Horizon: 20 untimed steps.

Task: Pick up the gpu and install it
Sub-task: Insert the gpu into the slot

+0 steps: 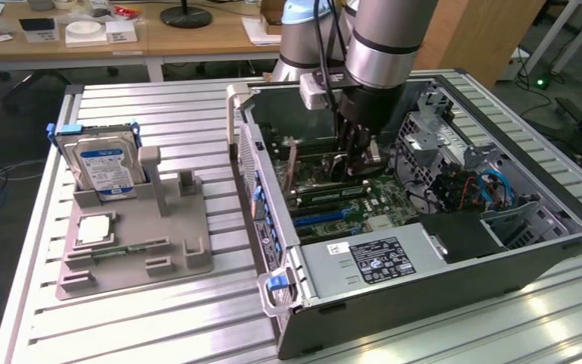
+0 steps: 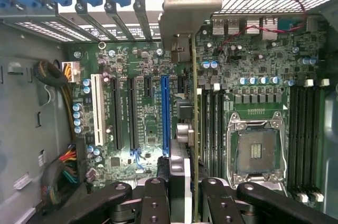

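Gripper (image 1: 357,152) hangs inside the open black desktop computer case (image 1: 533,246) in the exterior view, its fingers narrowed on the thin dark gpu card (image 1: 371,152), which is held upright above the green motherboard (image 1: 372,201). On the exterior view's left, a grey moulded holder (image 1: 175,220) carries a blue-labelled silver hard drive (image 1: 104,171) and a small square silver chip (image 1: 97,227) on a ribbed aluminium table (image 1: 149,318). In the wrist view the gpu card (image 2: 182,129) sits edge-on between the black fingers (image 2: 153,197), just beside the long blue slot (image 2: 165,113).
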Available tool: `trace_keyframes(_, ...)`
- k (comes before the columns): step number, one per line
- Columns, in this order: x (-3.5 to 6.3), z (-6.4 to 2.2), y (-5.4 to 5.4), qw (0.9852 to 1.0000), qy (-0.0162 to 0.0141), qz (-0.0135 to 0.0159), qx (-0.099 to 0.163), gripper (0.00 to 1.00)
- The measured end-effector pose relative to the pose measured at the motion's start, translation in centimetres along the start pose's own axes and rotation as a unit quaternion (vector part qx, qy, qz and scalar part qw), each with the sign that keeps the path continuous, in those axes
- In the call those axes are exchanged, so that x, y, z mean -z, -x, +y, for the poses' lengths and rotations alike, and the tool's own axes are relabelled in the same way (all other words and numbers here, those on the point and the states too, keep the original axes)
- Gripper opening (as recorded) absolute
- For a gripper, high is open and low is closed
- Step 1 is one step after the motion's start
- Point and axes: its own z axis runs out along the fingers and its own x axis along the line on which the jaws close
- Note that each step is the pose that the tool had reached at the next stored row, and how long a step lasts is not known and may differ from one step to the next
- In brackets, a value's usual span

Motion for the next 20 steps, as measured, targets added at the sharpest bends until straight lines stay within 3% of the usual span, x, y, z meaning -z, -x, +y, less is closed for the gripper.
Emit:
trace_keyframes(8, -1.07, 0.35, -0.1, 1.0000, 0.0001, 0.0000, 0.000, 0.28)
trace_keyframes(20, -1.67, 0.62, -0.8, 1.0000, 0.0000, 0.0000, 0.000, 0.28)
